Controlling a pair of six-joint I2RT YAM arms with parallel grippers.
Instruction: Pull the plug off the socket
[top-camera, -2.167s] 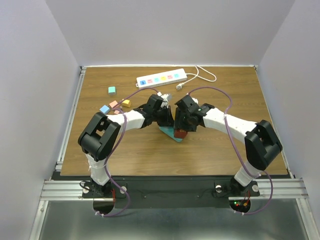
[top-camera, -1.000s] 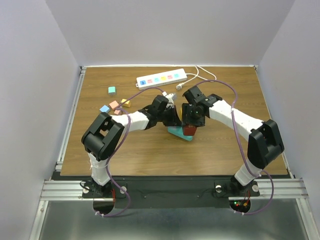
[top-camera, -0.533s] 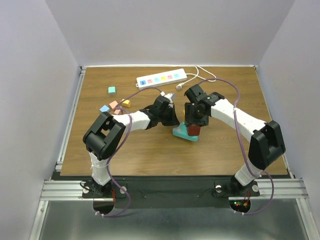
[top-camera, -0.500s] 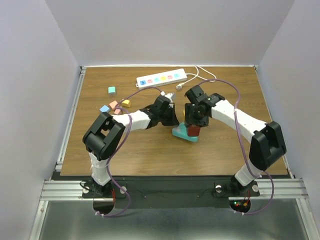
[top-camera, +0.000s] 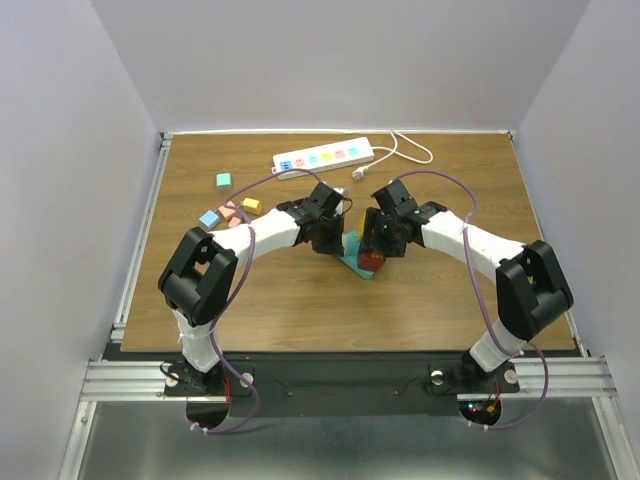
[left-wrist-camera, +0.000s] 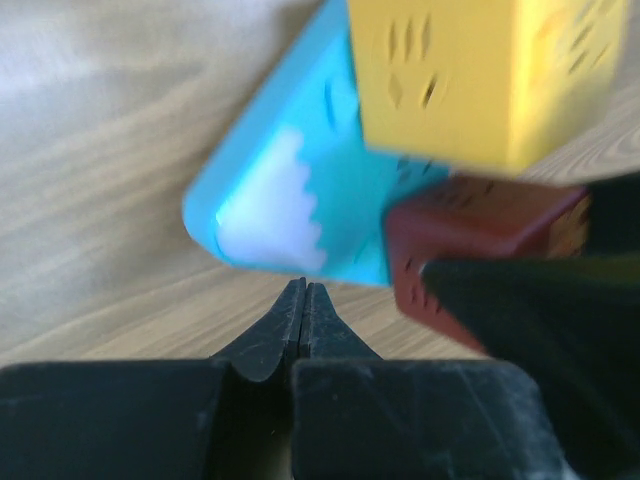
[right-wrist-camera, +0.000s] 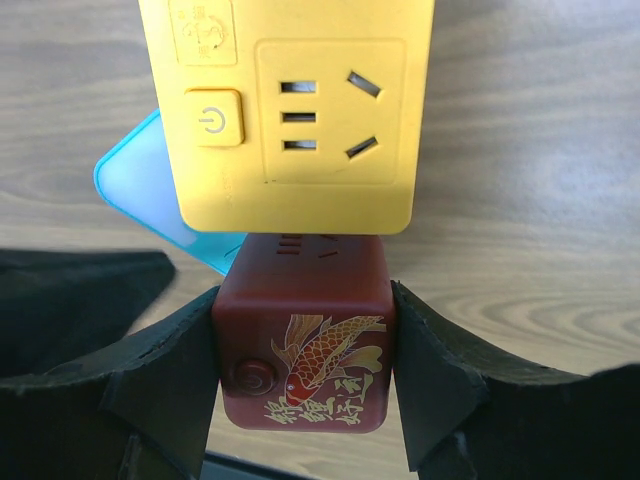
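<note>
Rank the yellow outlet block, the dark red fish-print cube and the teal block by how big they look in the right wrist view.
1. yellow outlet block, though cropped at the top.
2. dark red fish-print cube; nearer the camera, so true size unsure.
3. teal block: only a corner shows.

top view | power strip (top-camera: 323, 158) upper centre, near the surface's (top-camera: 300, 305) far edge | cord (top-camera: 412, 152) to its right | small blocks (top-camera: 224, 181) upper left | centre: wedge block (top-camera: 353, 264) held off surface, cube (right-wrist-camera: 303, 340) over it between right claw (right-wrist-camera: 305, 300) fingers | outlet cube (right-wrist-camera: 290, 110) against cube's far face | left claw (left-wrist-camera: 303, 300) just left of wedge block
</note>
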